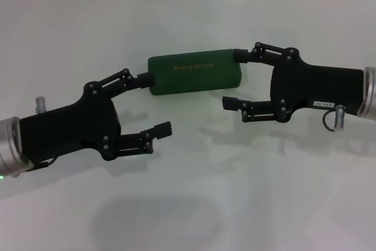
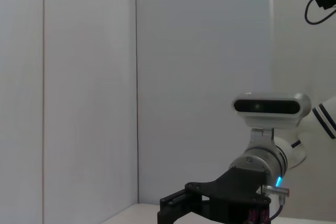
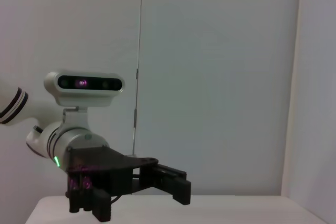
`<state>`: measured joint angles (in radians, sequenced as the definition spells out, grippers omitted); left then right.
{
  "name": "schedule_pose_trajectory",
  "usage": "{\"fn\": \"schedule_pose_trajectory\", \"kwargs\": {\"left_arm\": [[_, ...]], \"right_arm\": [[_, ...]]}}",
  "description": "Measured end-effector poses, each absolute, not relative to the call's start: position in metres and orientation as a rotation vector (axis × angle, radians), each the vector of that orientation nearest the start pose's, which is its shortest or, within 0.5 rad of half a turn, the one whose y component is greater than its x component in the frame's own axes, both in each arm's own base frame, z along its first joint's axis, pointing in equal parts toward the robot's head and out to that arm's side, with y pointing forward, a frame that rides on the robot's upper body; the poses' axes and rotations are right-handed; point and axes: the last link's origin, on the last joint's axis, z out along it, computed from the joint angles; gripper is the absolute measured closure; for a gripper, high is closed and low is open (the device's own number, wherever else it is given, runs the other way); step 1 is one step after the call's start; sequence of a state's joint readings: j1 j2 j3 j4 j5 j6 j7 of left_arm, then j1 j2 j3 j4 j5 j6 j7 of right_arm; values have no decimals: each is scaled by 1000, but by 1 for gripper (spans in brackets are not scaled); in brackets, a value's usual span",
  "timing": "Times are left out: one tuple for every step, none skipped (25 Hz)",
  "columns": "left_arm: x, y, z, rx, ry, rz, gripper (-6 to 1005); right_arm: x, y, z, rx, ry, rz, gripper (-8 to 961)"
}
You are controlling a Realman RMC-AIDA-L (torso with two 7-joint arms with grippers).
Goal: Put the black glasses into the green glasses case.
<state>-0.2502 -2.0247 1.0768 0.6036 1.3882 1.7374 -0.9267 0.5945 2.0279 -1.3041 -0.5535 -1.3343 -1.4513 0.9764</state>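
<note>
Left gripper [image 1: 154, 104] raised over the white table [image 1: 188, 204], fingers spread wide, upper fingertip at the left end of the green glasses case [image 1: 194, 75]; right gripper [image 1: 235, 79] likewise spread, upper fingertip at the case's right end; case lies closed, mid-table, between them; black glasses not visible

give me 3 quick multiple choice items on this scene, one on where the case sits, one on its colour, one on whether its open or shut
1. Where is the green glasses case?
A. between the two claws
B. under the left arm
C. at the table's near edge

2. What colour is the case?
A. red
B. dark green
C. white

3. What state is the case in?
A. lid raised
B. lid shut
C. in two pieces

Answers:
1 A: the left claw and the right claw flank its ends.
2 B: dark green against the white table.
3 B: the lettered lid lies flat, no glasses visible.
</note>
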Motion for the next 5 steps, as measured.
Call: {"fn": "schedule_pose_trajectory", "kwargs": {"left_arm": [[-273, 253, 11, -2572, -163, -1107, 106], [-274, 253, 12, -2572, -163, -1105, 106], [-274, 253, 12, -2572, -162, -1104, 106], [-274, 253, 13, -2571, -163, -1103, 106], [-274, 253, 13, -2570, -163, -1102, 106]], "right_arm": [[186, 342, -36, -2761, -56, 952, 85], [186, 342, -36, -2760, -66, 950, 85], [186, 341, -36, -2760, -72, 947, 85], [186, 341, -37, -2759, -81, 944, 85], [186, 341, -37, -2759, -88, 942, 85]]}}
